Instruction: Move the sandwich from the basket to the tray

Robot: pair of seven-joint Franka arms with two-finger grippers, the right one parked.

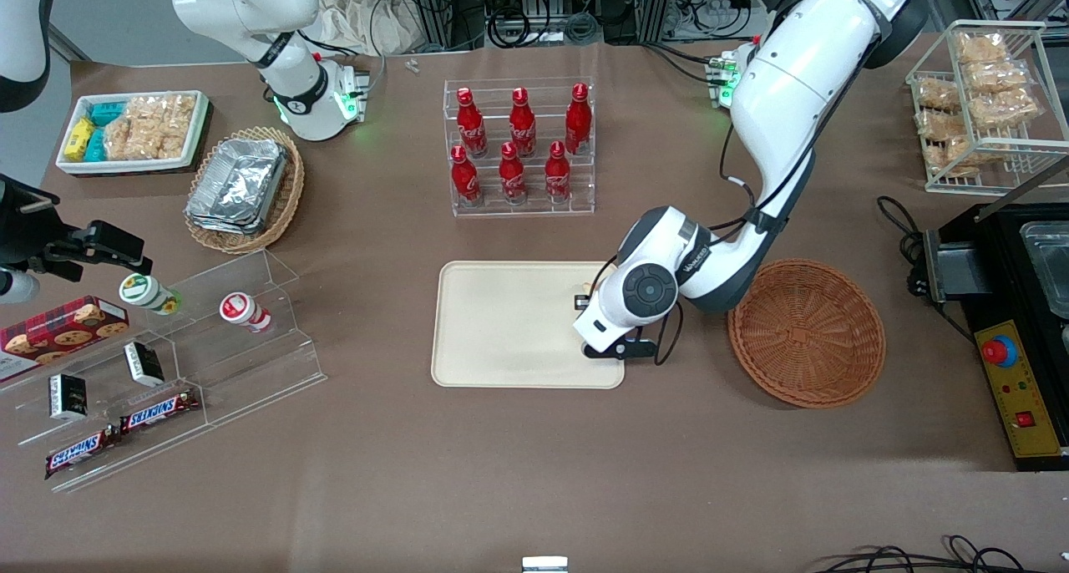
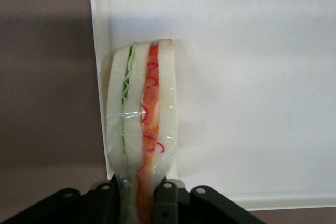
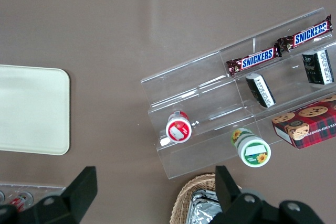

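1. Gripper [image 2: 140, 203]: clamped on the sandwich [image 2: 140, 124], holding it over the edge of the tray [image 2: 252, 77] that faces the basket [image 1: 807, 332].
2. Sandwich: wrapped in clear film, green and red-orange filling layers showing between pale bread slices; one end sits between the fingers [image 2: 170, 199].
3. Tray: cream, rounded corners, lying on the brown table [image 1: 534, 473] just beside the basket.
4. Basket: reddish-brown wicker, toward the working arm's end.
5. Bottle rack [image 1: 519, 147]: farther from the front camera than the tray.

The wrapped sandwich [image 2: 140, 129] stood on edge, pinched in the gripper [image 2: 139, 195] over the cream tray's [image 1: 501, 322] rim. The brown wicker basket [image 1: 807, 332] sat beside the tray.
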